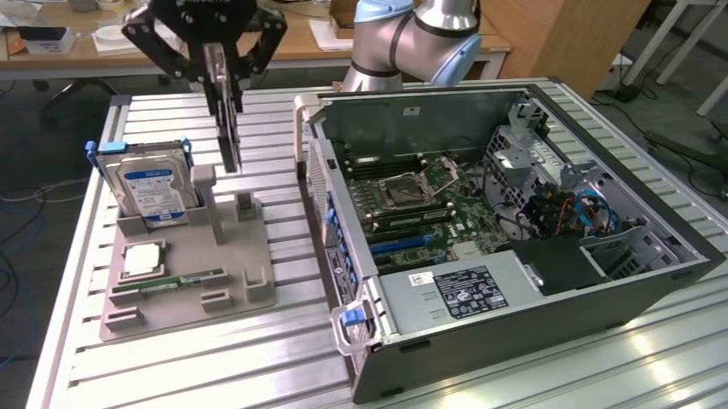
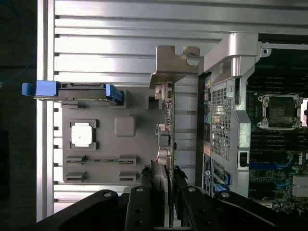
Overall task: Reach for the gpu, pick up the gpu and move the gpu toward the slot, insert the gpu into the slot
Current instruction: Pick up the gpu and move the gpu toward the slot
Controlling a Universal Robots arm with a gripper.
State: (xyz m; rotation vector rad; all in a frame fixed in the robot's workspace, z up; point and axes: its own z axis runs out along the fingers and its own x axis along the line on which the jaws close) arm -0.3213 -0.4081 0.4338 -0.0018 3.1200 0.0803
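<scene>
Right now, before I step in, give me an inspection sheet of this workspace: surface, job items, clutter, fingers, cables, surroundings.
Surface: slatted metal table bearing a grey holder tray and an open computer case.
Job's things: gpu held upright above the tray, outside the case, not yet inserted.
Clutter: hard drive standing in the tray; processor chip lying flat and memory stick standing on edge in it.
Grippers: gripper above the tray, fingers shut on the gpu.
Cables: blue and red wires inside the case.
Surroundings: wooden desk with papers behind the table; robot arm behind the case.
</scene>
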